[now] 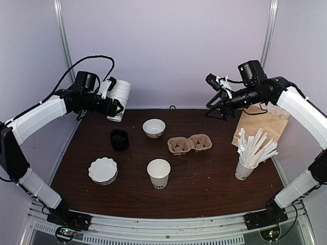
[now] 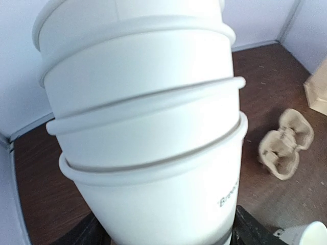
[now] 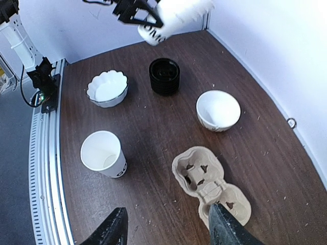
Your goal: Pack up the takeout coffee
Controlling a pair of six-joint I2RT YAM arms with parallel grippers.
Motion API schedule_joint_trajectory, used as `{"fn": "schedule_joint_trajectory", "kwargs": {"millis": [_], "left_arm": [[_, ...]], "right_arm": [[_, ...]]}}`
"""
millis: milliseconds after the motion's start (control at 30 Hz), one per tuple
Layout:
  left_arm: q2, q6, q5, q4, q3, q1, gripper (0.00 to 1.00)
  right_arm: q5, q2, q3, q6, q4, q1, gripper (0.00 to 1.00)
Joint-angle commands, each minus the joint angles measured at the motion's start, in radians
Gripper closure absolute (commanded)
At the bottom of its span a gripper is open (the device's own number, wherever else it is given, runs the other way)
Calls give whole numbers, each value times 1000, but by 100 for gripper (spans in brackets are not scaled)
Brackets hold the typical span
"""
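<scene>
The takeout coffee cup [image 1: 159, 172] is a single white paper cup with dark print near its base. It stands upright with no lid at the table's middle front, and also shows in the right wrist view [image 3: 102, 153]. My left gripper [image 1: 111, 107] is raised at the back left, shut on a nested stack of white cups [image 1: 119, 95], which fills the left wrist view [image 2: 148, 127]. My right gripper [image 1: 217, 109] is open and empty, held high at the back right. In its own view [image 3: 167, 217] it hangs over the table between the single cup and the carrier.
A brown two-cup pulp carrier [image 1: 189, 144] lies at centre. A black lid stack [image 1: 119, 139], a white bowl [image 1: 154, 127] and a scalloped white dish [image 1: 102, 170] stand to the left. A brown paper bag [image 1: 260, 122] and a cup of wrapped sticks [image 1: 250, 158] are at the right.
</scene>
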Motion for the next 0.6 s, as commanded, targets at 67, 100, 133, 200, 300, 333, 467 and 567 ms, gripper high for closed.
{"fn": "schedule_joint_trajectory", "kwargs": {"millis": [67, 100, 133, 200, 300, 333, 467, 567], "left_arm": [[-140, 159, 305, 134, -137, -113, 24], [-155, 169, 328, 135, -147, -140, 24], [-166, 181, 353, 130, -156, -159, 24], [-180, 211, 392, 113, -161, -200, 24], [-187, 238, 435, 75, -154, -251, 24], [-186, 248, 446, 63, -151, -269, 24], [-179, 269, 463, 26, -134, -334, 25], [-178, 275, 465, 16, -131, -355, 25]], "right_arm": [[-64, 49, 131, -21, -45, 42, 44], [-63, 61, 144, -24, -48, 55, 44], [-61, 76, 157, -24, -50, 72, 44], [-70, 105, 190, -31, -60, 103, 45], [-88, 145, 232, -30, -65, 149, 45], [-85, 157, 245, -26, -61, 162, 45], [-96, 199, 299, -10, -52, 199, 46], [-137, 226, 347, -5, -69, 217, 45]]}}
